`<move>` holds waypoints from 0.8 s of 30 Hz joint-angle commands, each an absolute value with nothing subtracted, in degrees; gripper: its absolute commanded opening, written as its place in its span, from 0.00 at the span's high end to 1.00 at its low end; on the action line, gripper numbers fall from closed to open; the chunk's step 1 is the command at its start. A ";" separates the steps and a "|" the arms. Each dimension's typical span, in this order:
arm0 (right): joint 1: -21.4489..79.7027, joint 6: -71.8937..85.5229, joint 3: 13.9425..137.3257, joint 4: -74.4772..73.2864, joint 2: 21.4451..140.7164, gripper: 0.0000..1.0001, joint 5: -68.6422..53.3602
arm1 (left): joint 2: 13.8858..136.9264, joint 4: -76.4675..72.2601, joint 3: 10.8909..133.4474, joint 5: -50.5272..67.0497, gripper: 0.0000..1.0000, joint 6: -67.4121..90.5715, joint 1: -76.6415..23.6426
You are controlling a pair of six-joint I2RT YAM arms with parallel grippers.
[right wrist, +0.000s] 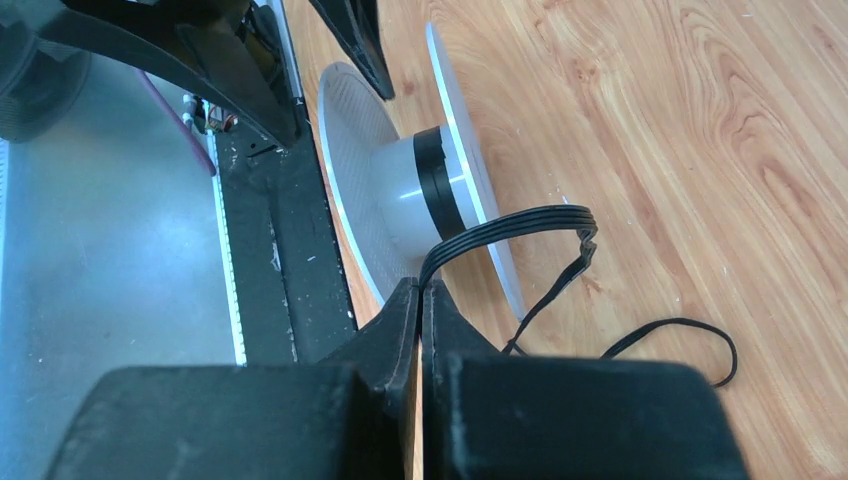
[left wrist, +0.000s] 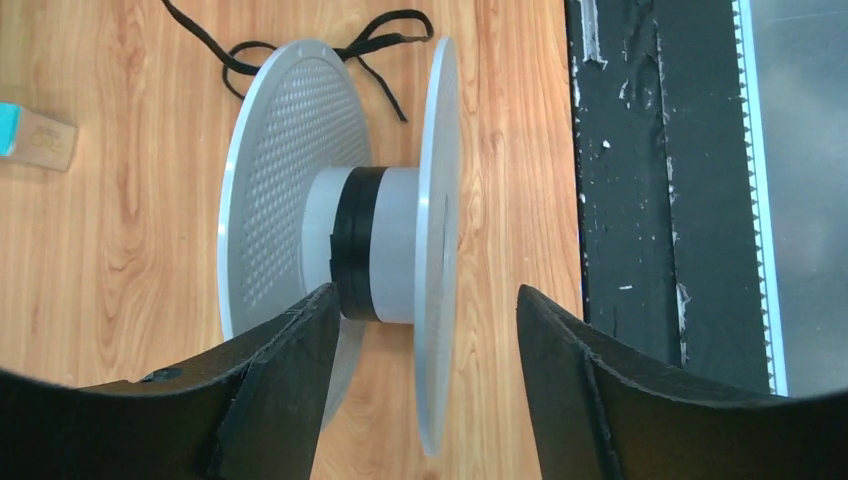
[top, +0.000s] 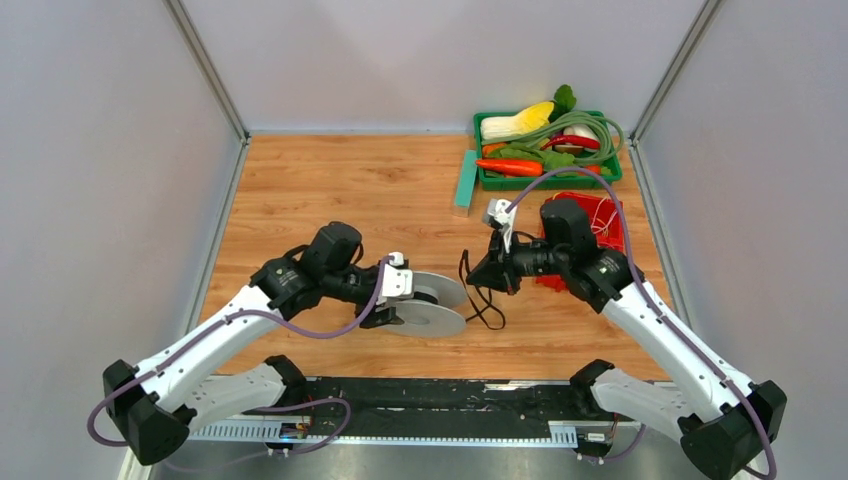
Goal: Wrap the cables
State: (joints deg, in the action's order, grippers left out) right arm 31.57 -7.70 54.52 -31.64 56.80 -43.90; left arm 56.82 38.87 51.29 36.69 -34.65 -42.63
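Only a few turns of black cable [right wrist: 520,222] are on the reel [left wrist: 290,180] by the surface's near edge, rest lies loose. The right fingers [right wrist: 395,330] pinch it tight, left fingers [left wrist: 290,340] spread wide, empty.

Plain grey walls [top: 420,60] enclose a wooden tabletop [top: 330,190].

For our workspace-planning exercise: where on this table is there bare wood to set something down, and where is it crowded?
Bare wood spans the far left of the table, between the left wall and the teal block. Crowded: the middle, with spool and cable, and the far right, with green tray and red tray.
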 commanded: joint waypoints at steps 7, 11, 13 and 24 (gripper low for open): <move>36.91 -5.46 54.58 -29.70 56.78 1.00 -37.18 | 43.16 30.07 49.49 33.33 0.39 -34.26 -34.72; 38.05 2.78 52.04 -25.95 55.20 1.00 -36.39 | 44.20 23.22 45.80 28.31 0.41 -36.74 -33.84; 38.93 7.89 50.81 -20.60 54.67 1.00 -36.56 | 45.96 21.89 45.26 29.43 0.44 -37.52 -33.84; 46.05 31.27 49.92 -8.88 61.26 1.00 -23.58 | 51.15 20.13 43.59 32.61 0.76 -34.37 -34.28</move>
